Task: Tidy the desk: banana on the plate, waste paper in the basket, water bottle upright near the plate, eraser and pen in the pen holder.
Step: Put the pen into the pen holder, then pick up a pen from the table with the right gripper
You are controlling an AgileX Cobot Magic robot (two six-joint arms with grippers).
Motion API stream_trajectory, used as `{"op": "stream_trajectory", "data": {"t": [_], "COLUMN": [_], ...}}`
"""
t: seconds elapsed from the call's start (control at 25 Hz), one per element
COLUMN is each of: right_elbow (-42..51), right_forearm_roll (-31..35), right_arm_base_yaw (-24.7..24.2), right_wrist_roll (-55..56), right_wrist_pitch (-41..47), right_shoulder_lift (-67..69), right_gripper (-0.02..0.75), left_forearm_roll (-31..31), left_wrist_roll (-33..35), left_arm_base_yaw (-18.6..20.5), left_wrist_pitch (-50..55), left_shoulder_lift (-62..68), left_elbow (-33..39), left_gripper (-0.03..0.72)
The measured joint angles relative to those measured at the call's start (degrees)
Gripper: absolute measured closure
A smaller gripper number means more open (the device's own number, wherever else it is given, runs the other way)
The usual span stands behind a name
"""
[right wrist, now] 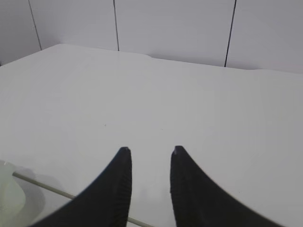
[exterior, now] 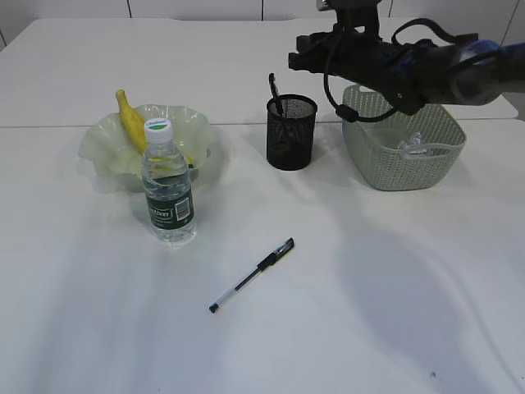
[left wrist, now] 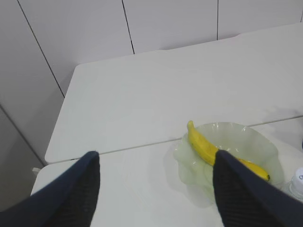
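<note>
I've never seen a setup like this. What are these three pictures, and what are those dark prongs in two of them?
It is a two-armed robot tidying a desk. One camera watches from outside; the other two sit on the wrists, so the dark prongs are each arm's fingers. The right arm's gripper hangs above the pen holder and basket, fingers apart and empty. The table holds a plate with a banana, an upright water bottle and a loose pen. Nothing is held.

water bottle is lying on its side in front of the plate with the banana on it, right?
Not quite: the water bottle stands upright, cap up, in front of the plate. The banana does lie on that plate. The exterior view shows it.
</note>
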Motion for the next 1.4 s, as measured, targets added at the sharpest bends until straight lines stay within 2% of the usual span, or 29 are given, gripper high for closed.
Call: {"op": "stream_trajectory", "data": {"t": [0.44, 1.0, 1.4], "right_elbow": [0.0, 0.0, 0.0], "right_forearm_roll": [0.0, -1.6, -2.4], "right_arm_base_yaw": [0.0, 0.1, 4.6], "right_wrist_roll": [6.7, 7.3, 7.3], "right_wrist_pitch": [12.2, 30.5, 41.8], "right_shoulder_lift": [-6.0, -12.0, -18.7], "right_gripper": [0.520, 0.519, 0.519], "left_forearm_roll": [0.0, 0.0, -0.7], "left_wrist_roll": [0.0, 0.0, 0.0], "left_arm_base_yaw": [0.0, 0.0, 0.0], "left_wrist_pitch": [0.0, 0.0, 1.0], "left_shoulder_lift": [0.0, 0.0, 0.0], "left_elbow": [0.0, 0.0, 0.0], "left_gripper": [0.160, 0.160, 0.160]}}
